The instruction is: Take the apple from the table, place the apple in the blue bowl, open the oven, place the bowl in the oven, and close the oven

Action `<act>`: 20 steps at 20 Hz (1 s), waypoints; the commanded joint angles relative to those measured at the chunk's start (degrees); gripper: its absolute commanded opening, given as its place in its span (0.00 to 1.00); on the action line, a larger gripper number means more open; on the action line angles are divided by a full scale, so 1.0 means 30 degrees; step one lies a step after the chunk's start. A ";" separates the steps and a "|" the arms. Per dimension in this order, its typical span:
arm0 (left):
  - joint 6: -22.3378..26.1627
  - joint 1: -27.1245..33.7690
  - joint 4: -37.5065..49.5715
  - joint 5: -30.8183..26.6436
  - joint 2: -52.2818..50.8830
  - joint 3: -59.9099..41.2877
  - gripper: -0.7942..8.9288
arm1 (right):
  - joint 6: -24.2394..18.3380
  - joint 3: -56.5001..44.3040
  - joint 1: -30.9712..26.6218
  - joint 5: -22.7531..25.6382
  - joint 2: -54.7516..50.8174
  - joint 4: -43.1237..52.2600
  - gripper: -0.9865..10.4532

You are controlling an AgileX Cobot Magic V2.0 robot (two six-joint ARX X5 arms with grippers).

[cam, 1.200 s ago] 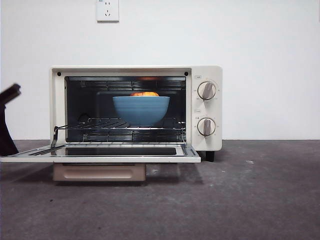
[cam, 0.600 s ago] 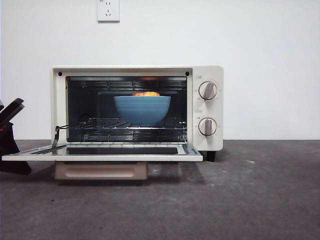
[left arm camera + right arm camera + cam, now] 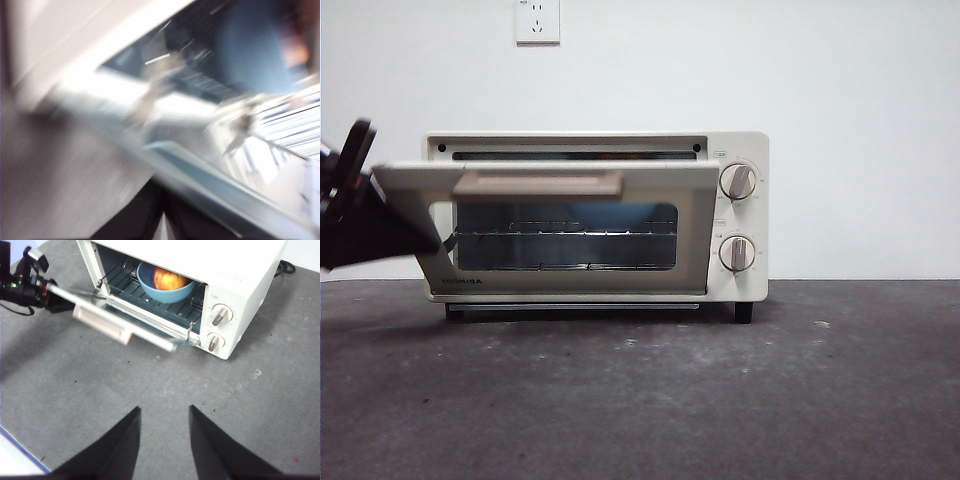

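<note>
Inside the oven [image 3: 235, 285], on the wire rack, sits the blue bowl [image 3: 165, 287] with the apple [image 3: 168, 278] resting in it; the right wrist view shows both clearly through the gap above the door. The oven door [image 3: 545, 225] is partly raised, tilted between flat and shut, its beige handle [image 3: 538, 183] near the top edge in the front view. Through the door glass the bowl shows only as a dim blue patch. The left claw [image 3: 345, 190] is at the door's left edge, appearing dark at the left side of the front view; contact with the door edge appears likely but cannot be confirmed. The left wrist view is heavily blurred, and this claw is closed. The right claw [image 3: 165, 440] hangs above the bare desk [image 3: 165, 385] in front of the oven, well apart from it, jaws parted and holding nothing. Both knobs [image 3: 737, 181] are visible on the oven's right panel.
</note>
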 commanded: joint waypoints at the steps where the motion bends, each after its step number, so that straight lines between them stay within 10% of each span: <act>1: -0.2754 0.0007 0.3206 -0.0087 0.0240 0.0306 0.09 | 0.0342 0.0146 0.0189 0.0073 0.0124 -0.0153 0.22; 11: -0.4182 -0.0095 0.3738 -0.0481 -0.0466 0.1071 0.09 | 0.0495 -0.0568 0.0240 -0.0117 0.0124 -0.0102 0.22; 20: 0.0583 -0.0685 -0.3810 -0.2557 -0.5690 0.1071 0.09 | 0.0495 -0.5843 0.0240 -0.1479 -0.1158 0.5850 0.22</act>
